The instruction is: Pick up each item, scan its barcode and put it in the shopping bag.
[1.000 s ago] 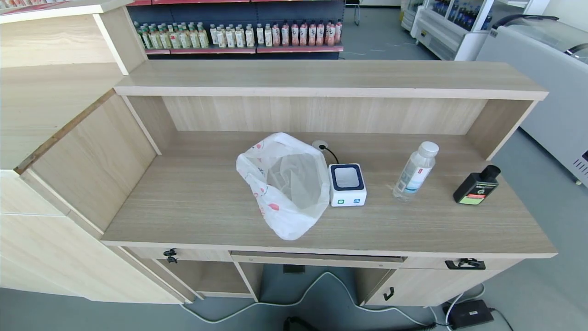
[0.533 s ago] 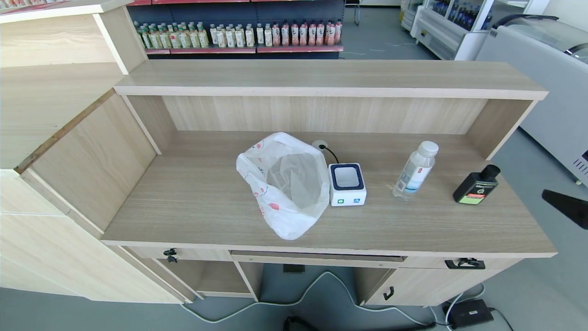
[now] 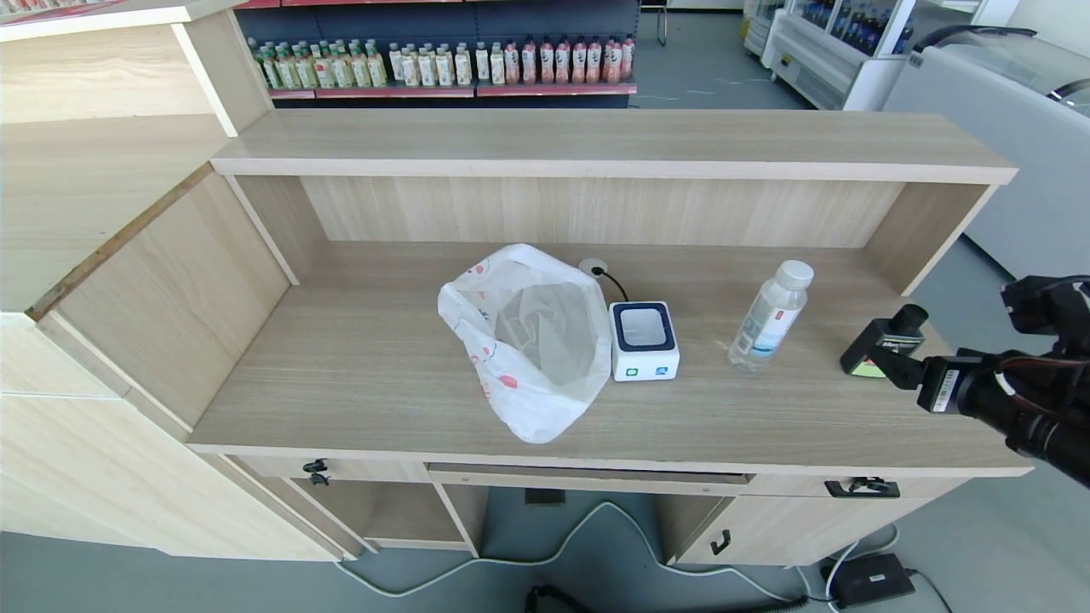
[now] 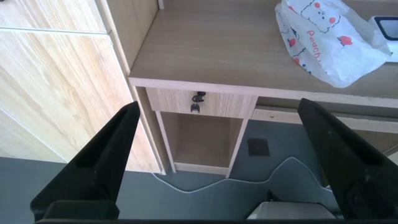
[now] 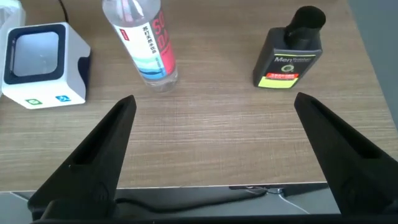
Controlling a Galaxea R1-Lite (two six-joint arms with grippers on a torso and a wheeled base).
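The right gripper (image 5: 214, 102) holds its jaws wide apart over the counter (image 5: 205, 149) edge. The black bottle (image 5: 289, 56) stands just beyond them, not between, at 3 o'clock from the water bottle (image 5: 144, 46). The left gripper (image 4: 217, 109) has wide jaws too.

A light wooden counter (image 3: 383, 383) carries, from frame centre to right, a shopping bag (image 3: 519, 340), white scanner (image 3: 644, 341), water bottle (image 3: 770, 317) and black bottle (image 3: 881, 342).

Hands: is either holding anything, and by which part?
Nothing is held. The right hand is open, apart from the black bottle; the left hand is open and empty.
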